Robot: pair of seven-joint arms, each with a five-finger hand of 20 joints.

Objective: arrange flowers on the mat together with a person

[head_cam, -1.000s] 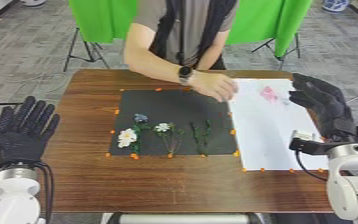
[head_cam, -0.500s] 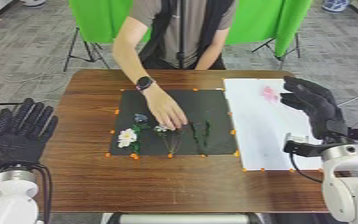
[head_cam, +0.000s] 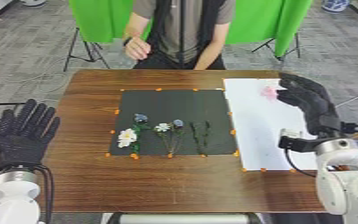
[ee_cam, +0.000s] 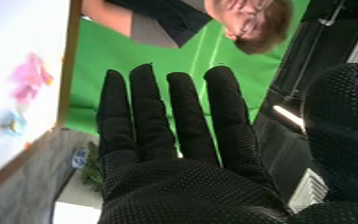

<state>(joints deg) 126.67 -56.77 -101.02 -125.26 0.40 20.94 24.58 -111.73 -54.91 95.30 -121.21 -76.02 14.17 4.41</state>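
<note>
We're holding left hand slightly open and right hand wide, right one near pink flower; we're probably needing low, gentle pinch, not crushing it.

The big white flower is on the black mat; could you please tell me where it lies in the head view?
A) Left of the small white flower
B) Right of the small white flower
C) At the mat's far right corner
A: the big white flower lies near the left edge of the black mat, with the small white flower to its right.
</note>
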